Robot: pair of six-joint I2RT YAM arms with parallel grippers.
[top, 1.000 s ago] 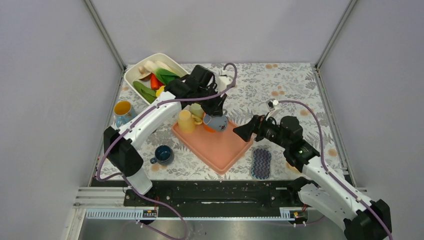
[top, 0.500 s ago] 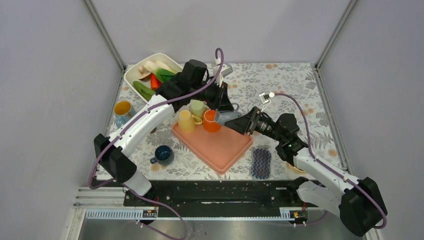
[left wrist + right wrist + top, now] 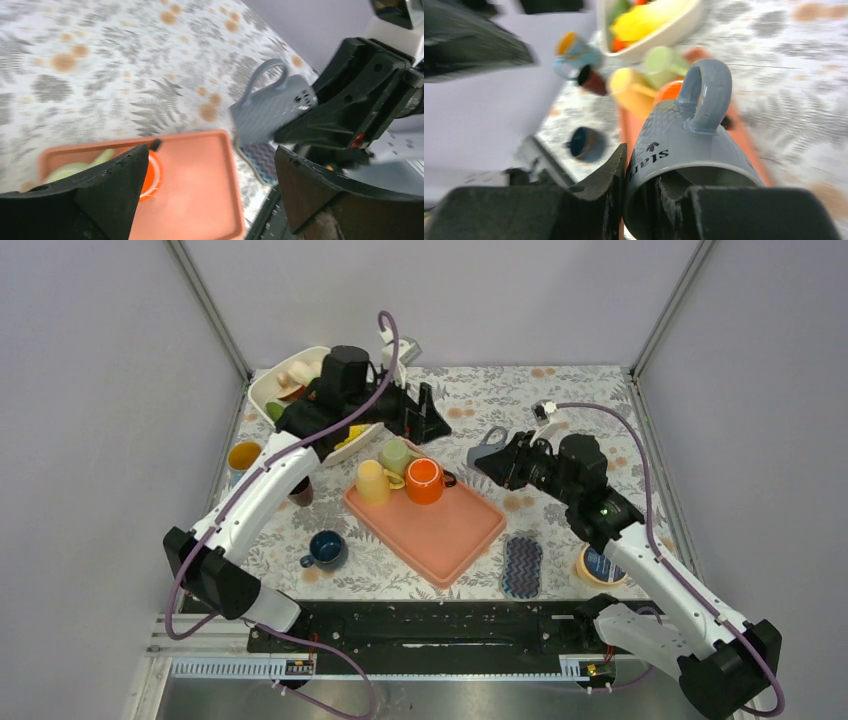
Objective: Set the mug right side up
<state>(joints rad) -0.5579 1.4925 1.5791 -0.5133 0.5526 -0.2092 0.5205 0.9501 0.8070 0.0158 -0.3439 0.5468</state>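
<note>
- Grey mug (image 3: 684,135) found clamped at the rim in right gripper (image 3: 505,459), one finger inside; held airborne, centre-right of top view, handle up, mouth sideways.
- Taken over from left gripper (image 3: 428,420), now spread empty, pulled back toward upper left.
- Lifted off tray (image 3: 455,540); judged handover complete, uprighting and set-down outstanding.
</note>
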